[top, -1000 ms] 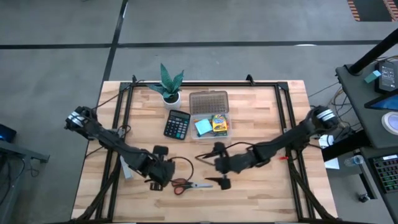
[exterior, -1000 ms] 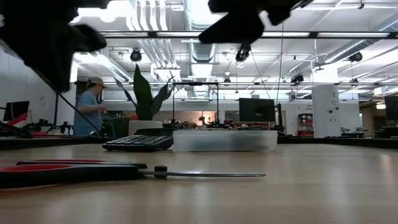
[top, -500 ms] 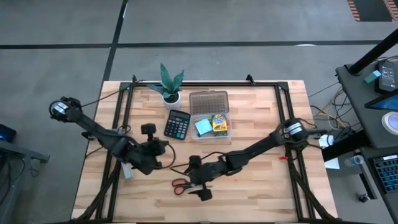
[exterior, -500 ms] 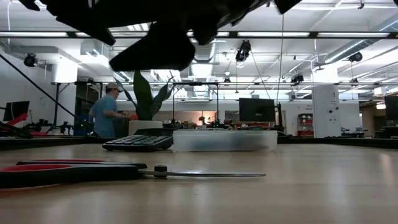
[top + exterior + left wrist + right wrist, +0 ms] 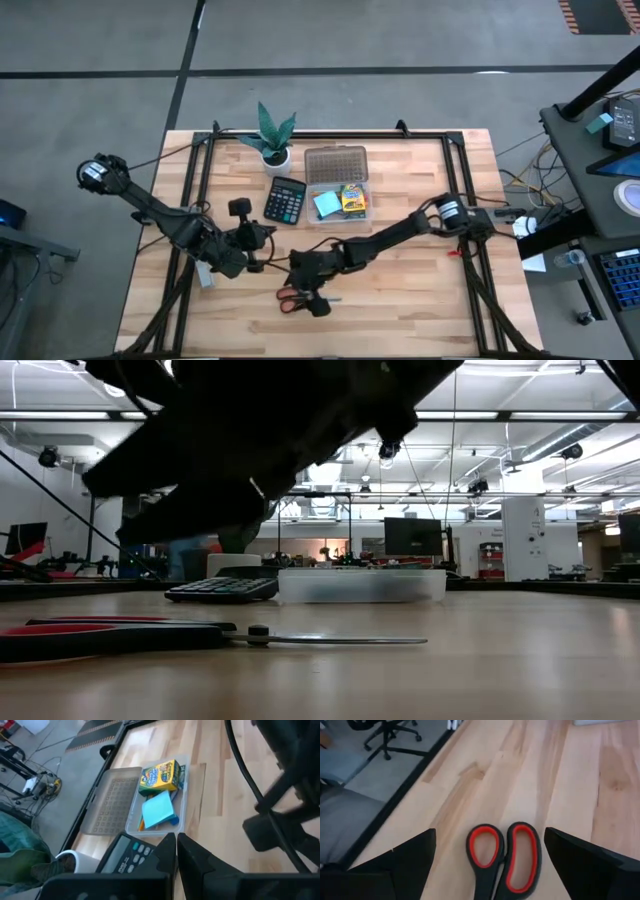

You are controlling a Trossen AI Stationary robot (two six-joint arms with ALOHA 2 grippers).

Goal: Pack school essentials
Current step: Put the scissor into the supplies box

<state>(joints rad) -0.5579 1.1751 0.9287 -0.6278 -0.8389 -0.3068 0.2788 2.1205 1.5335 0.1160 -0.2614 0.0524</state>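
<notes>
Your right pincer [image 5: 490, 865] hangs spread wide over the red-handled scissors [image 5: 505, 855] on the wooden table [image 5: 420, 310], while your left pincer [image 5: 176, 855] waits pressed together near the black calculator [image 5: 285, 200].

Red-and-black scissors [image 5: 504, 857], light-blue note pad [image 5: 158, 810], yellow-green crayon box [image 5: 160, 776]

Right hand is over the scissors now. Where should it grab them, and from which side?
Probably at a slant from the blade side, pinching across the red handles. The scissors lie flat and closed on the table, loops side by side, between the open fingers of the right hand. The thin blades offer little to hold.
</notes>
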